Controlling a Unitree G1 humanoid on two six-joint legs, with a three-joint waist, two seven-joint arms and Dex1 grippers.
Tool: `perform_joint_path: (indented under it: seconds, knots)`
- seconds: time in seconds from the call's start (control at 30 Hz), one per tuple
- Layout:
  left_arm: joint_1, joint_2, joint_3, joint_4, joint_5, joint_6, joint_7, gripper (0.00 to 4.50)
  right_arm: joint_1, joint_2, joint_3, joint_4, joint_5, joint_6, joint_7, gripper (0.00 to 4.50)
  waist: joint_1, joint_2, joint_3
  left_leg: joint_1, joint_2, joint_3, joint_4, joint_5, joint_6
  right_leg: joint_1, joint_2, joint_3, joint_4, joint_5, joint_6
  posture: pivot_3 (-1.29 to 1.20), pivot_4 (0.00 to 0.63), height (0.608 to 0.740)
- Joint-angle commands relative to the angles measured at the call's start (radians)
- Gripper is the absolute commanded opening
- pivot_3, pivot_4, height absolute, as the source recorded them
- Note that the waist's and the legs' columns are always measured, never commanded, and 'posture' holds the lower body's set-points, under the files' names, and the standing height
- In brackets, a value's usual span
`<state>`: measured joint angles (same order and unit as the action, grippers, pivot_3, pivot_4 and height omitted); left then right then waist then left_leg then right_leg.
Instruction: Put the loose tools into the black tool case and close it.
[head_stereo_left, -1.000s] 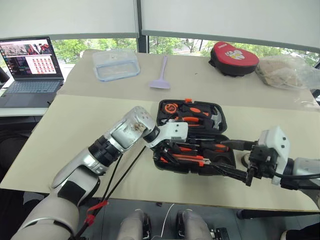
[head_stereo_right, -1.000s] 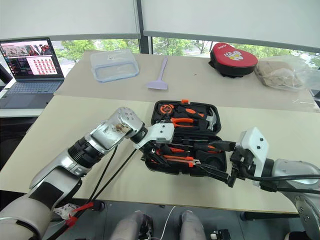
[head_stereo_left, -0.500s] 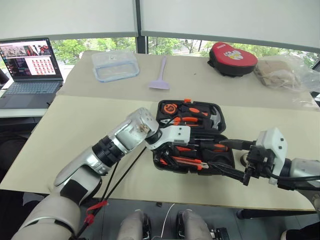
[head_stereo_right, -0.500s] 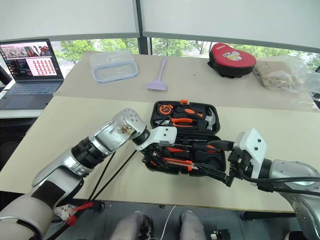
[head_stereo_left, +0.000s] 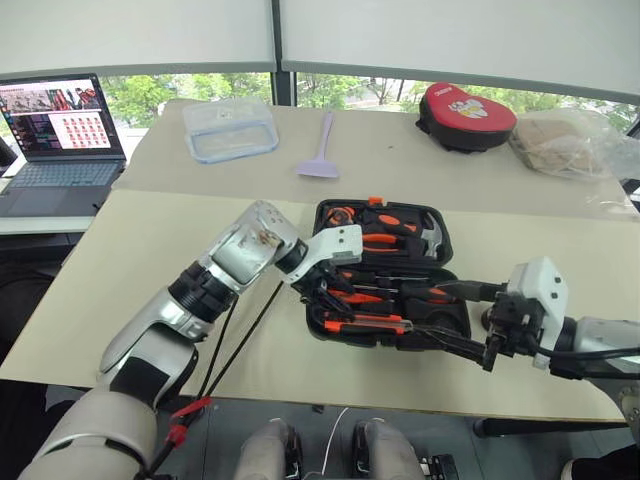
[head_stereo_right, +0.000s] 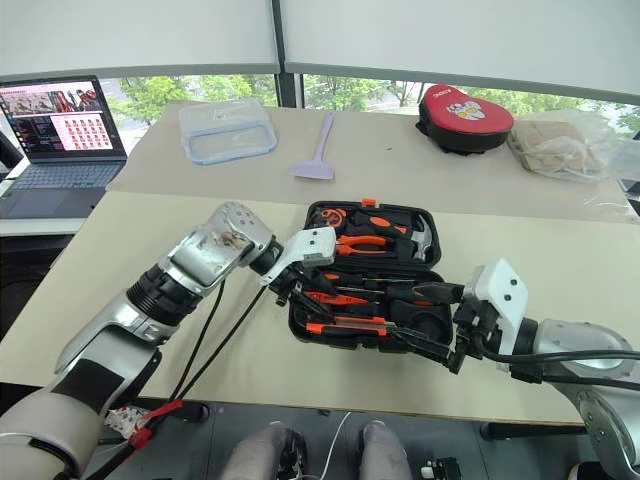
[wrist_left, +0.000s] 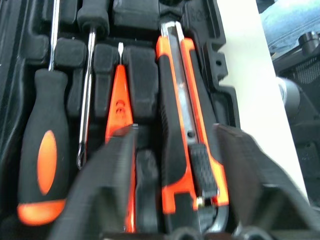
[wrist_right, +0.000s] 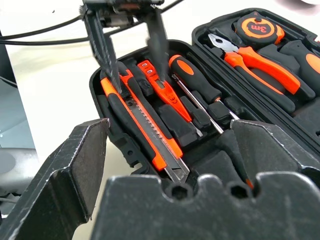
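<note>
Nearest, the right gripper (head_stereo_left: 470, 322) holds its two black fingers spread wide and empty at the near right edge of the open black moulded plastic tool case (head_stereo_left: 440, 328), which lies on the beige table (head_stereo_left: 150, 260). Above the case's near half, the left gripper (wrist_right: 131, 55) has its fingers parted and holding nothing, just over the orange-and-black utility knife (wrist_left: 187, 135) and the slim orange tester pen (wrist_left: 119, 100), both lying in their slots beside an orange-and-black-handled screwdriver (wrist_left: 45, 150). Farther back lie a lilac spatula (head_stereo_left: 322, 150) and a red-and-black rounded pouch (head_stereo_left: 466, 115).

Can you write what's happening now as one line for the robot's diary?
case: open | knife, pen, screwdriver: slotted | left gripper: open over knife | right gripper: open, beside case
</note>
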<state>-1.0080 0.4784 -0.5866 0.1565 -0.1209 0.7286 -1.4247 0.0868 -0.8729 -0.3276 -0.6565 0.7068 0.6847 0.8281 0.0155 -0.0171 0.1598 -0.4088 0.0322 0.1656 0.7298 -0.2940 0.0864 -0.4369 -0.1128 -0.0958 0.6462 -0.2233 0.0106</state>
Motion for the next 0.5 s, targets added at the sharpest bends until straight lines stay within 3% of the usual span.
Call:
perform_joint_path:
  seconds: [0.03,0.1,0.37,0.5]
  knots:
    - [-0.002,0.014,0.016,-0.025,-0.002,-0.057,-0.022,0.8,-0.014,-0.004,-0.012,-0.005,-0.001,-0.025,0.005,4.5,0.001,0.0,0.0,0.0,0.0,0.0,0.0,0.0,0.0,0.0,0.0,0.0,0.0,0.0,0.0,0.0,0.15,0.731]
    - [0.0,0.022,0.015,-0.027,-0.006,-0.069,-0.035,0.02,-0.013,-0.004,-0.013,-0.004,0.0,-0.024,0.006,4.5,0.0,0.0,0.0,0.0,0.0,0.0,0.0,0.0,0.0,0.0,0.0,0.0,0.0,0.0,0.0,0.0,0.15,0.731]
    - [0.038,0.085,-0.108,-0.033,0.122,-0.244,-0.081,0.02,-0.015,-0.006,-0.019,-0.002,0.01,-0.013,0.003,4.5,-0.002,0.0,0.0,0.0,0.0,0.0,0.0,0.0,0.0,0.0,0.0,0.0,0.0,0.0,0.0,0.0,0.15,0.731]
    - [0.064,0.056,-0.136,0.006,0.188,-0.302,-0.031,0.02,-0.011,-0.005,-0.022,-0.006,0.015,-0.007,-0.002,4.5,-0.001,0.0,0.0,0.003,0.0,0.0,0.0,0.0,0.0,0.003,0.0,0.0,-0.001,0.0,0.0,0.0,0.15,0.731]
